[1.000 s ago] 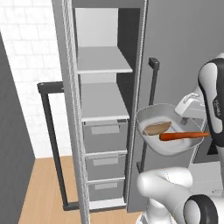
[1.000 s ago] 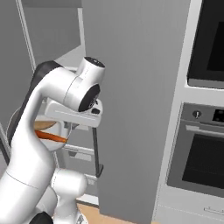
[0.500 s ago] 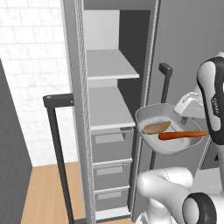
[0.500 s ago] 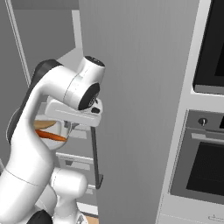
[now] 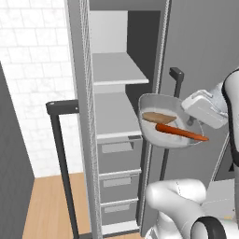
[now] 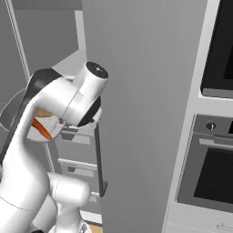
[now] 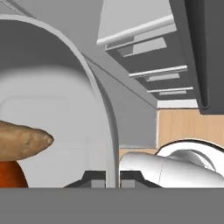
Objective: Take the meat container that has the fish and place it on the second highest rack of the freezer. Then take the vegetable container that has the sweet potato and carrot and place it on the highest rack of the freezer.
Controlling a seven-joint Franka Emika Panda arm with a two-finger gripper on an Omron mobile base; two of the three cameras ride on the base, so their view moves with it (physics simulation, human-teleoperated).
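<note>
Freezer [image 5: 116,116] open, shelves bare | gripper [image 7: 113,177] clamped on vegetable container [image 5: 161,107] rim | sweet potato [image 5: 158,117], carrot [image 5: 179,132] inside, right of shelves

Both base views look forward from behind at the freezer [image 5: 116,140]; hand view peers closely along the vegetable container [image 7: 65,109]
</note>
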